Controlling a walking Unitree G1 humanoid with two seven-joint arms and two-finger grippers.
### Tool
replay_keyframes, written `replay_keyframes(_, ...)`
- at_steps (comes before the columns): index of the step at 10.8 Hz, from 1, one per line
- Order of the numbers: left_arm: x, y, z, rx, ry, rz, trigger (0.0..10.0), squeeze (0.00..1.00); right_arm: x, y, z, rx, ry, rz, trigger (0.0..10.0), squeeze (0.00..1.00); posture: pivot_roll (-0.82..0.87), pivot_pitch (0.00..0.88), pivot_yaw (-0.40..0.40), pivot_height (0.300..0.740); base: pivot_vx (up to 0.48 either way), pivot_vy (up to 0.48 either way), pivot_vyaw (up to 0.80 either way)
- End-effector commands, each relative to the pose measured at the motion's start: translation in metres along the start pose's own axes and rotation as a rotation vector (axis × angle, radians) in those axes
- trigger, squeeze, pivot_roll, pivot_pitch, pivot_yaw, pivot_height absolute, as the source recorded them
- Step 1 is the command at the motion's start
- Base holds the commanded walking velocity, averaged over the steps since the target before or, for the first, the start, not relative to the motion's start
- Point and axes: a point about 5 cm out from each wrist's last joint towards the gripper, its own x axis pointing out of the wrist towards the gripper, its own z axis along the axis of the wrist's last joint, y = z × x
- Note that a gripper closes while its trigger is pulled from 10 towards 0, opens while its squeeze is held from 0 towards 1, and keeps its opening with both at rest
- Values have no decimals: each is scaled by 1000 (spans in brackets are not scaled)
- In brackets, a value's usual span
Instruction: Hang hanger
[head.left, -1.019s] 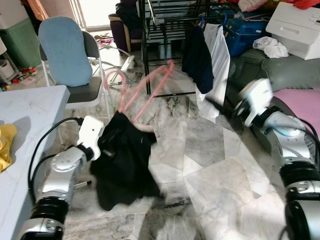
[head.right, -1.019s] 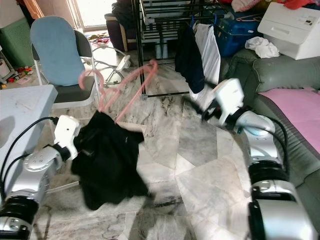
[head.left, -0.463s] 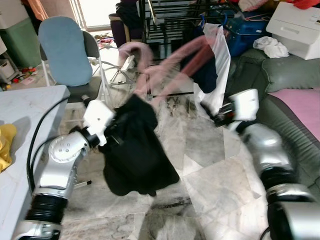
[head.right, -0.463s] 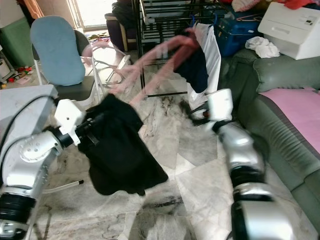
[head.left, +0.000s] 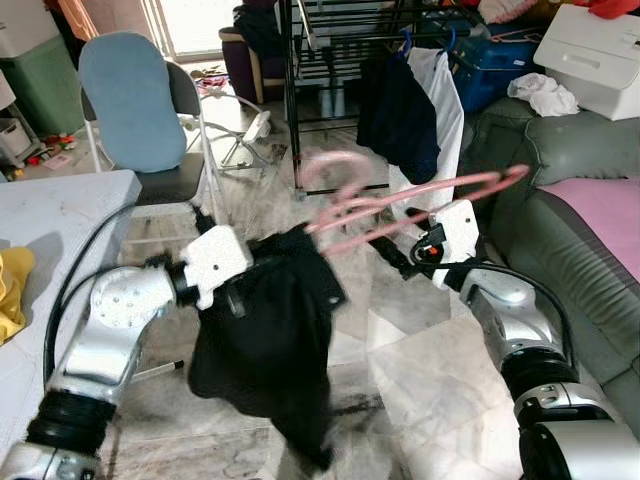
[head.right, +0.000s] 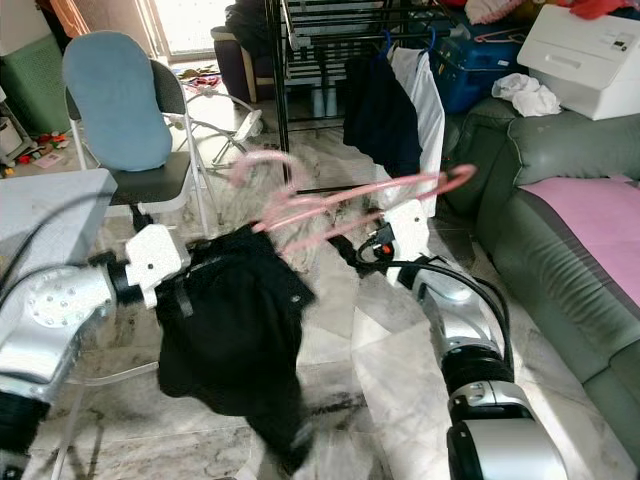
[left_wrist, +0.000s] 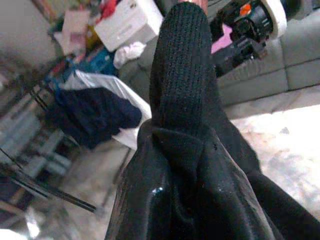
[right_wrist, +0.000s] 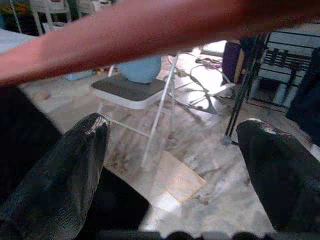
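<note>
A pink hanger (head.left: 400, 205), blurred, lies nearly level in the air with a black garment (head.left: 270, 340) drooping from its left end. My left gripper (head.left: 245, 285) is shut on that garment, its fingers buried in the cloth; in the left wrist view a ribbed fold of the black garment (left_wrist: 200, 200) rises from between the two black fingers. My right gripper (head.left: 395, 250) is open just under the hanger's lower bar. In the right wrist view both fingertips (right_wrist: 65, 175) stand wide apart, with the pink bar (right_wrist: 150, 30) crossing close above them. The black drying rack (head.left: 330, 60) stands behind.
A dark top (head.left: 400, 115) and a white one (head.left: 445, 90) hang on the rack. A folding chair with a blue cushion (head.left: 135, 100) and a grey table (head.left: 60, 215) are on the left. A green sofa (head.left: 570, 170) and a white box (head.left: 590, 45) are on the right.
My left arm has swung the garment and hanger up and to the right, so the hanger now lies level. The right gripper has come in under the hanger's bar.
</note>
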Motion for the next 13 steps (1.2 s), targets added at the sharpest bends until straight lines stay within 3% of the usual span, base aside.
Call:
replay_keyframes(1, 5, 10, 21, 100, -79, 15, 0, 0, 2, 9, -2, 16, 4, 57, 10000, 161, -21, 0, 34, 740, 0, 0, 0)
replay_keyframes(2, 9, 16, 34, 116, -153, 53, 0, 0, 2, 18, -5, 14, 11, 120, 10000, 0, -18, 0, 33, 740, 0, 0, 0)
replay_keyframes(4, 16, 25, 50, 52, -218, 119, 0, 0, 2, 23, -8, 20, 20, 158, 10000, 0, -18, 0, 35, 740, 0, 0, 0)
replay_keyframes(5, 18, 25, 50, 72, -225, 110, 0, 0, 1, 25, -10, 26, 30, 173, 10000, 0, -18, 0, 35, 740, 0, 0, 0)
replay_keyframes(8, 19, 30, 77, 0, -351, 111, 0, 0, -5, 18, -18, 4, 74, 122, 10000, 0, -15, 0, 32, 740, 0, 0, 0)
replay_keyframes(11, 9, 48, 99, 16, -414, 165, 0, 0, -13, 9, -31, -9, 139, 54, 10000, 0, -11, 0, 28, 740, 0, 0, 0)
replay_keyframes(13, 2, 57, 102, 21, -407, 197, 0, 0, -21, 2, -44, -19, 213, -8, 10000, 0, -7, 0, 24, 740, 0, 0, 0)
